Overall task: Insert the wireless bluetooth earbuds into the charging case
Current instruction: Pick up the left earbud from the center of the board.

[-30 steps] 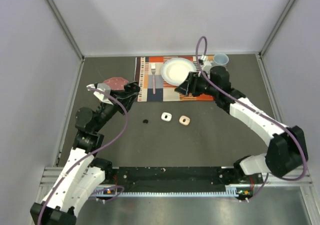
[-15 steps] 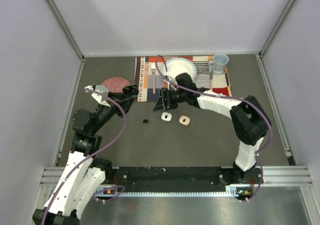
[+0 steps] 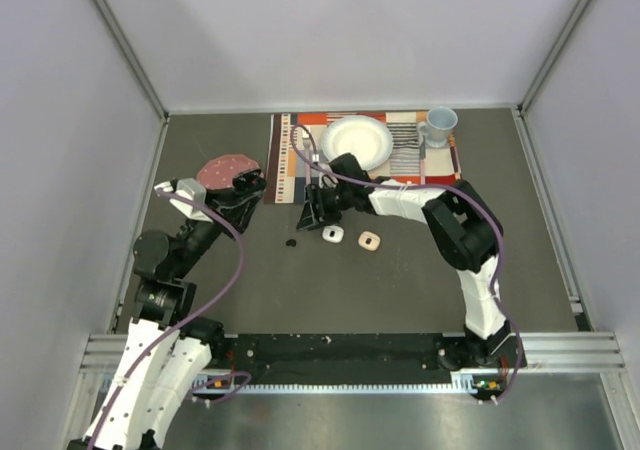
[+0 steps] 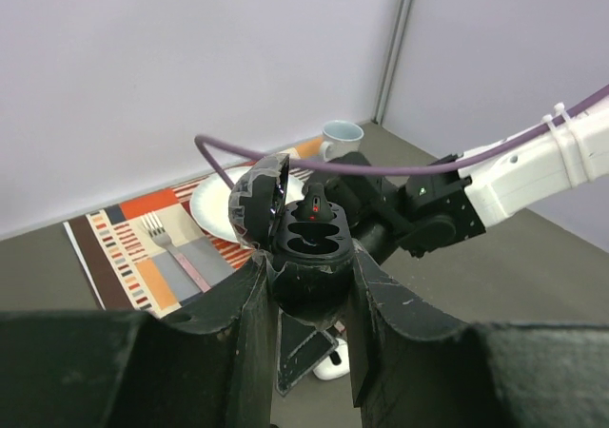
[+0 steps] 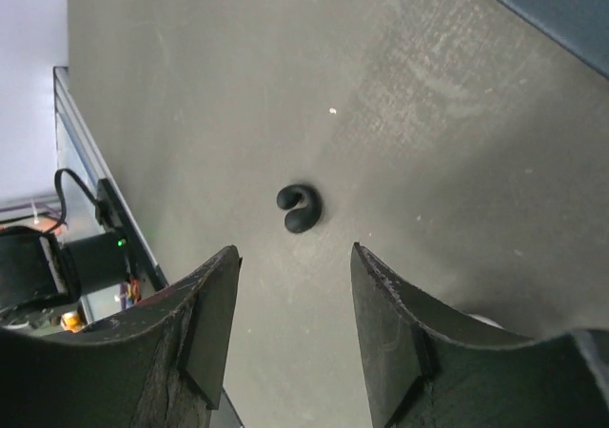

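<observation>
The open black round charging case [image 4: 303,243] is clamped by the left gripper [image 4: 309,300] toward the left edge of the dark counter [image 3: 400,290]. The right gripper [image 5: 293,266], parted and empty, is held above a small black curled earbud [image 5: 299,207] near the counter's middle.

No readable text, labels or numbers anywhere.

A robot lab cell: pale walls [image 3: 340,30] and aluminium posts [image 3: 122,45] enclose a dark surface [image 3: 400,290], a mounting rail [image 3: 340,350] at 6 o'clock.
</observation>
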`<state>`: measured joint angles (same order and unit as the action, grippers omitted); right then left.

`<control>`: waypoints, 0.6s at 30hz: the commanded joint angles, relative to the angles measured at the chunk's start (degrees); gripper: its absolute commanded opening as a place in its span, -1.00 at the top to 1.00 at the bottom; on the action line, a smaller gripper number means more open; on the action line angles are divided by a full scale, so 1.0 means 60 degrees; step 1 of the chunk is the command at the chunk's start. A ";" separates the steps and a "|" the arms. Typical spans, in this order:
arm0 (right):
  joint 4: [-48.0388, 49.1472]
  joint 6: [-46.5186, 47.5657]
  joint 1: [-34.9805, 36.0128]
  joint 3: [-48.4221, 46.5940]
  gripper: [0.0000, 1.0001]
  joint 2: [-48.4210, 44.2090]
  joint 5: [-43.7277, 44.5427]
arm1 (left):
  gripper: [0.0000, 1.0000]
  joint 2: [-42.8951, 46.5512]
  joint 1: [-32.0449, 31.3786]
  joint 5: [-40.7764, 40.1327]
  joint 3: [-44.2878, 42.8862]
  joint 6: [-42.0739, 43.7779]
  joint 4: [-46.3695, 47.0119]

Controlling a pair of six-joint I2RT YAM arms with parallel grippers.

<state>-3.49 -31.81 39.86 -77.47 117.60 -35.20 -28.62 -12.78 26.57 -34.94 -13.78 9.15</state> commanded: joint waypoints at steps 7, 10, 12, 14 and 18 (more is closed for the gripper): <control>-0.0737 0.0204 0.0681 -0.1311 0.10 0.0966 0.0681 | 1.00 0.0083 0.0049 -0.0312 -0.0476 0.0188 0.0028; -0.0839 0.0263 0.0740 -0.1355 0.18 0.1127 0.0769 | 1.00 0.0097 0.0049 -0.0297 -0.0417 0.0085 0.0189; -0.0884 0.0336 0.0798 -0.1341 0.21 0.1171 0.0871 | 1.00 0.0098 0.0035 -0.0282 -0.0403 0.0056 0.0204; -0.0898 0.0394 0.0828 -0.1370 0.21 0.1273 0.0915 | 1.00 0.0083 0.0049 -0.0253 -0.0388 0.0041 0.0189; -0.0928 0.0409 0.0887 -0.1487 0.21 0.1449 0.0974 | 1.00 0.0097 0.0049 -0.0239 -0.0344 -0.0003 0.0218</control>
<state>-8.62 -30.65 43.99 -83.92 124.40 -31.29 -28.27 -12.78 25.45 -35.79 -13.34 8.38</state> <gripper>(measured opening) 0.395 0.345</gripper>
